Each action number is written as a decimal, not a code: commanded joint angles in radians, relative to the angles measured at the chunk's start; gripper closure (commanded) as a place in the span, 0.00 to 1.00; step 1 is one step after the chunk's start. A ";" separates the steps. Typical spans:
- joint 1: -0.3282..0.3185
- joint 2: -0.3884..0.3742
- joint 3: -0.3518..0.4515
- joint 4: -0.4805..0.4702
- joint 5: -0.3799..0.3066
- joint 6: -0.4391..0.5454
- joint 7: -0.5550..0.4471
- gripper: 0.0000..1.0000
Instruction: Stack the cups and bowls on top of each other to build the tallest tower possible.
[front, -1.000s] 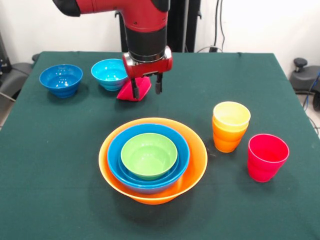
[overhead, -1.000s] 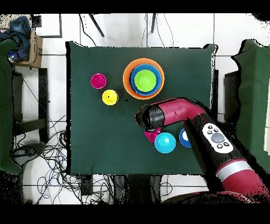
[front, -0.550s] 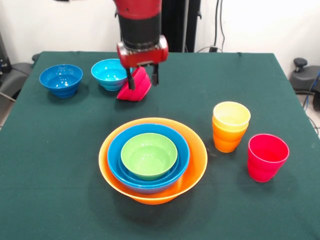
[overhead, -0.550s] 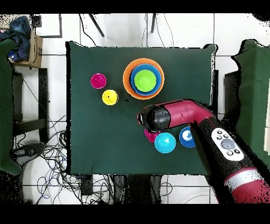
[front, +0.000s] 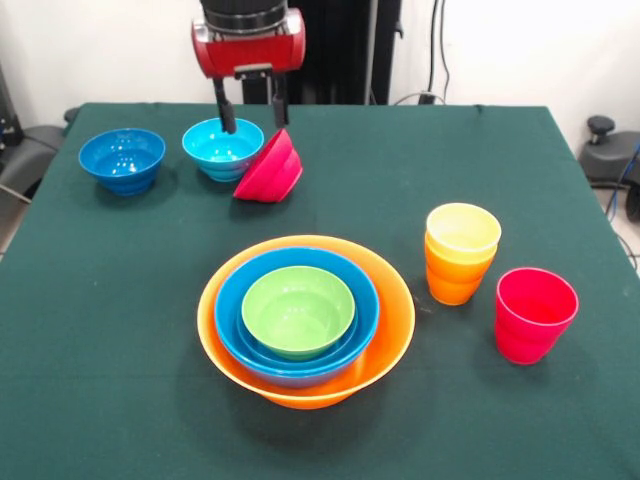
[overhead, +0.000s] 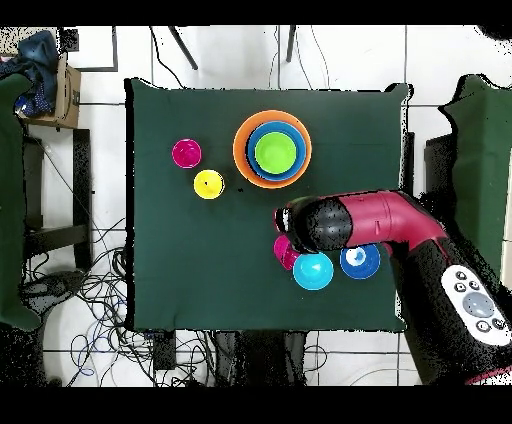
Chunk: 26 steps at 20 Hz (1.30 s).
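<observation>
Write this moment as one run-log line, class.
gripper: open, empty, raised | red bowl: tilted against light-blue bowl | tower: orange, blue, green bowls nested

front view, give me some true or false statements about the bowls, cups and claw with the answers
1. The red bowl lies tilted on its side against the light-blue bowl. True.
2. The claw grips the red bowl. False: it hangs open above, holding nothing.
3. The green bowl sits nested inside a blue bowl in the orange bowl. True.
4. The yellow cup stands alone. False: it sits in the orange cup.
</observation>
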 joint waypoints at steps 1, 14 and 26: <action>0.022 -0.012 0.056 0.051 -0.002 0.104 -0.192 0.00; 0.038 -0.055 0.046 0.162 -0.059 0.040 -0.165 0.00; 0.078 0.040 -0.015 0.134 -0.195 -0.041 -0.104 0.00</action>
